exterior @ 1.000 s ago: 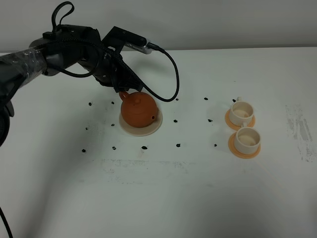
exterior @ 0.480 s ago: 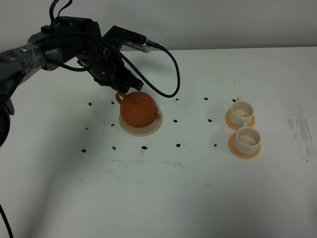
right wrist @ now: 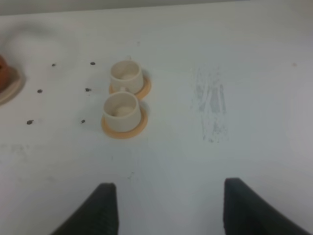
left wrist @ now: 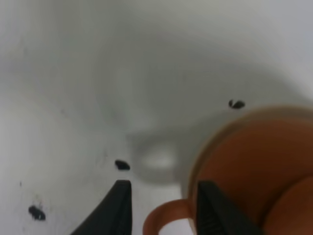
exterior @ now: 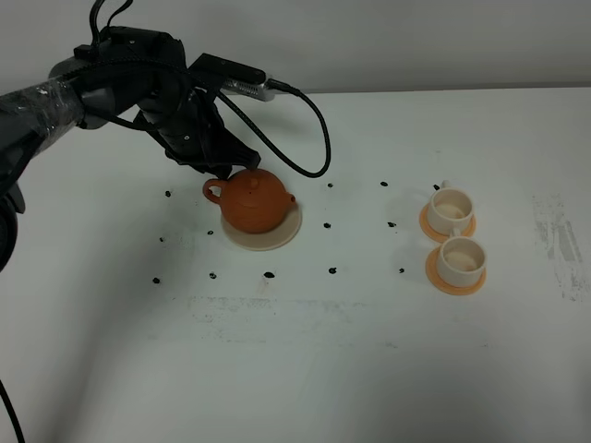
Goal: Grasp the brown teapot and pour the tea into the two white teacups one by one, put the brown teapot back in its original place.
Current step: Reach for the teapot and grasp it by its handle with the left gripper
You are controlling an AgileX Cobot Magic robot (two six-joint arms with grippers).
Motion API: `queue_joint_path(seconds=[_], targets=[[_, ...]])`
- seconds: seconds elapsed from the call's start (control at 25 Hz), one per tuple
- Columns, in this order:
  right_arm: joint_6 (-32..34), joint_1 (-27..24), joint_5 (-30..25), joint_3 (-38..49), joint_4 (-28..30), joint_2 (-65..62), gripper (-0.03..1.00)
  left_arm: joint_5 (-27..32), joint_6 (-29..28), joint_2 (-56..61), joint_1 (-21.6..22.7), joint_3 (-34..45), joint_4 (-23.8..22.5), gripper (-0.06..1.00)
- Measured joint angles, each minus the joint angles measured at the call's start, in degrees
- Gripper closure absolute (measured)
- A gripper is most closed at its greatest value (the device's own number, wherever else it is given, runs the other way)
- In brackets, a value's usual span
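The white tabletop (exterior: 305,369) is carrying everything, and the cream saucer (exterior: 277,242) serves as the reference point, being the spot the pot must return to. The left arm (exterior: 55,101) is reaching down to the pot's loop handle, probably because the loop is the only part narrow enough to grip. The brown teapot (exterior: 254,201) is sitting upright on the saucer, a little off its centre toward that arm, with its spout pointing away from the arm toward the cups' side, which suits a pour in that direction. The left claw (left wrist: 163,196) is standing partly spread with the loop handle (left wrist: 161,220) lying between its fingers (left wrist: 120,205). Whether they are already pinching the loop or only straddling it, I cannot tell. The right claw (right wrist: 171,210) is hanging spread wide and holding nothing, well apart from the saucer beyond the cups, likely keeping clear of the pouring path. The two white teacups (exterior: 462,258) are standing mouth-up, well apart from the saucer on its spout side, each on an orange coaster (exterior: 434,272) that would be catching drips. Both cups look empty. Small black marks (exterior: 269,274) are dotting the tabletop around the saucer.
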State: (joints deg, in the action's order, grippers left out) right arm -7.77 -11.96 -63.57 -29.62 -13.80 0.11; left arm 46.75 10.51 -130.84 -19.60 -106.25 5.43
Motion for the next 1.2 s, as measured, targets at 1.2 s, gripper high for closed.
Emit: queue_joint_path(seconds=[1.2], targets=[[0.0, 0.0, 0.0, 0.0, 0.0, 0.0, 0.50, 4.7, -4.3, 0.1, 0.1, -4.6, -1.4, 0.64]])
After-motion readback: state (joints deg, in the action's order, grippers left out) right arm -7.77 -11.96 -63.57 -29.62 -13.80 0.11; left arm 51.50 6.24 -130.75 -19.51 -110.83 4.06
